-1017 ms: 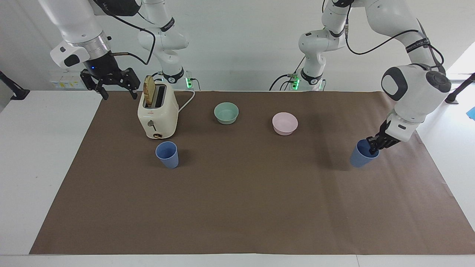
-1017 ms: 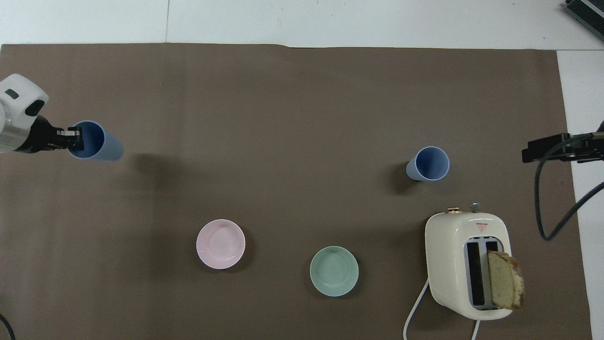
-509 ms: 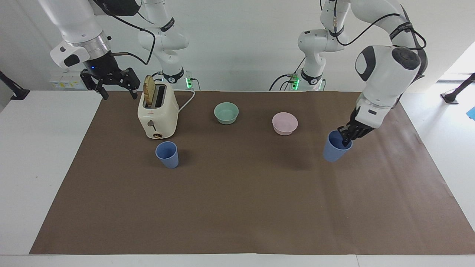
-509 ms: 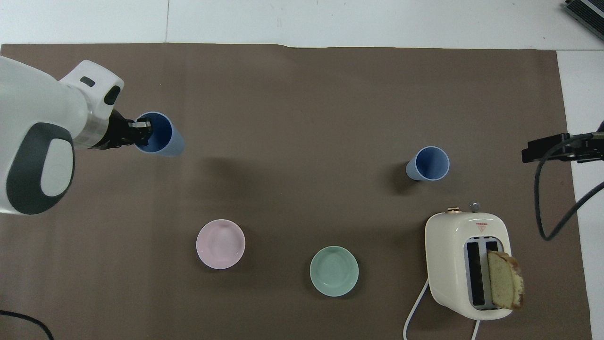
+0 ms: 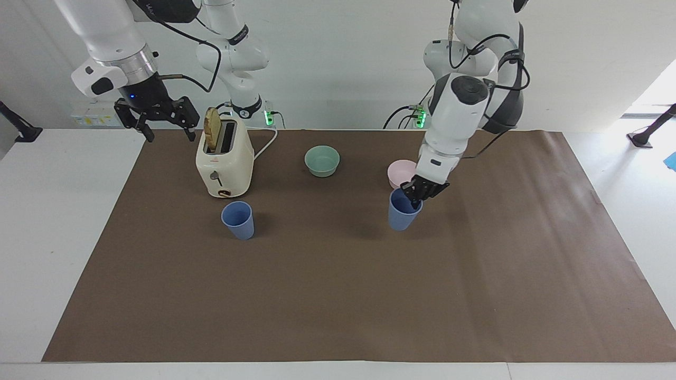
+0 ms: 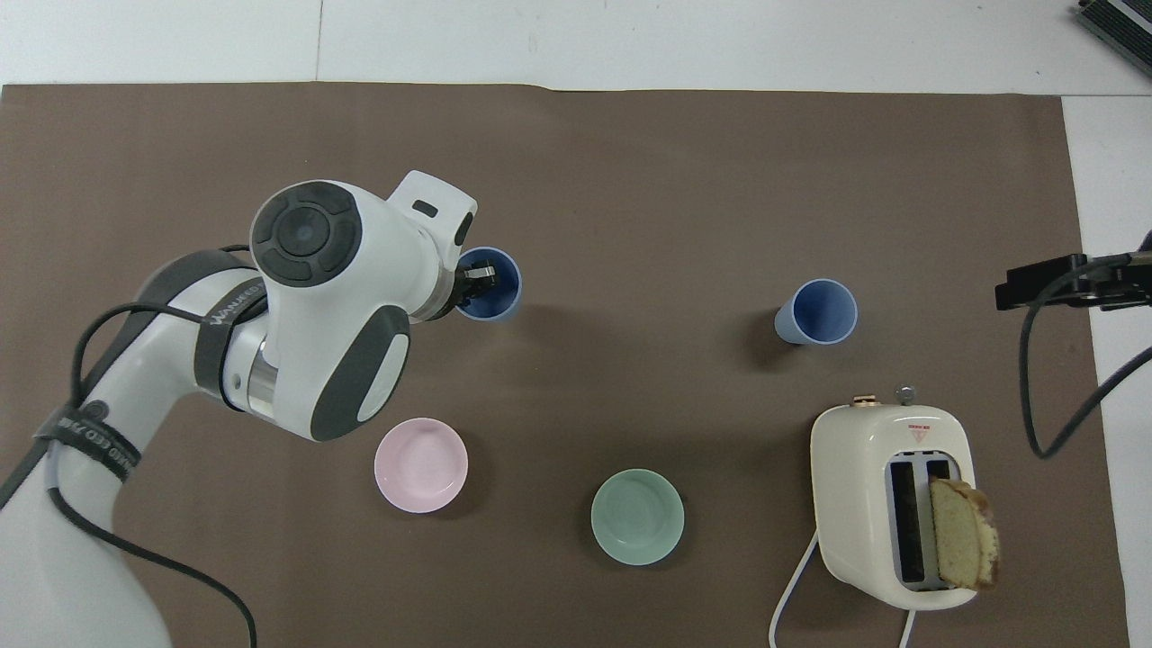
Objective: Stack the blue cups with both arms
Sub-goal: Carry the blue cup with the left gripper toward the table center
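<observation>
My left end effector (image 5: 415, 194) is clenched on the rim of one blue cup (image 5: 403, 212), carried tilted above the brown mat; the other blue cup (image 5: 238, 219) stands just in front of the toaster (image 5: 224, 161); a rim pinch could slip, or the tilt could knock the standing cup over; the right end effector (image 5: 156, 119) waits released.

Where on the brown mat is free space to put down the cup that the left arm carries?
The brown mat is bare farther from the robots than the standing blue cup, and toward the left arm's end. It is crowded along the toaster, green bowl and pink bowl.
</observation>
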